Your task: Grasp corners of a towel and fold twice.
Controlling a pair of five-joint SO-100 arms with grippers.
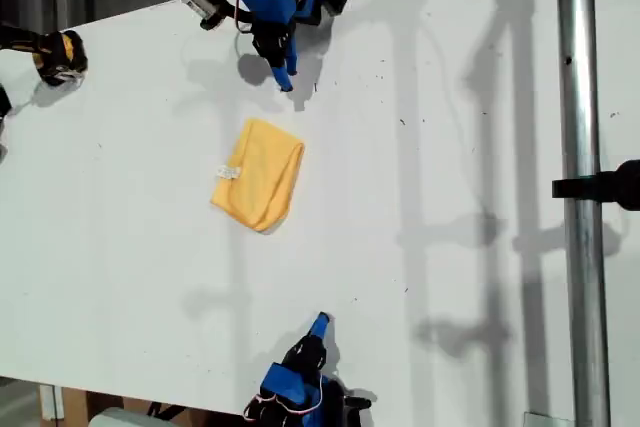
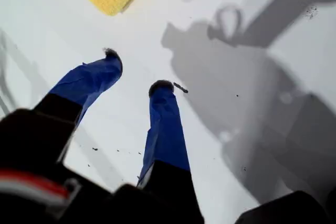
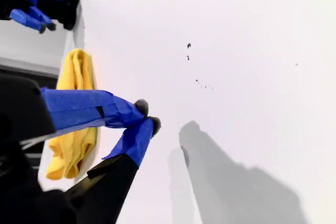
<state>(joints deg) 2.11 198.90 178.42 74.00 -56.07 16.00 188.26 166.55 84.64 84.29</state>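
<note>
Our first gripper (image 2: pixel 135 72) is spread and empty above bare table; our second gripper (image 3: pixel 146 116) is pressed together, pinching nothing. The towel (image 1: pixel 258 175) lies between the arms, clear of both, already a compact folded bundle with its white tag (image 1: pixel 229 172) showing. We judge the folding largely done; any correction requires re-approaching a corner. The table (image 1: pixel 450 197) offers open room all round.
</note>
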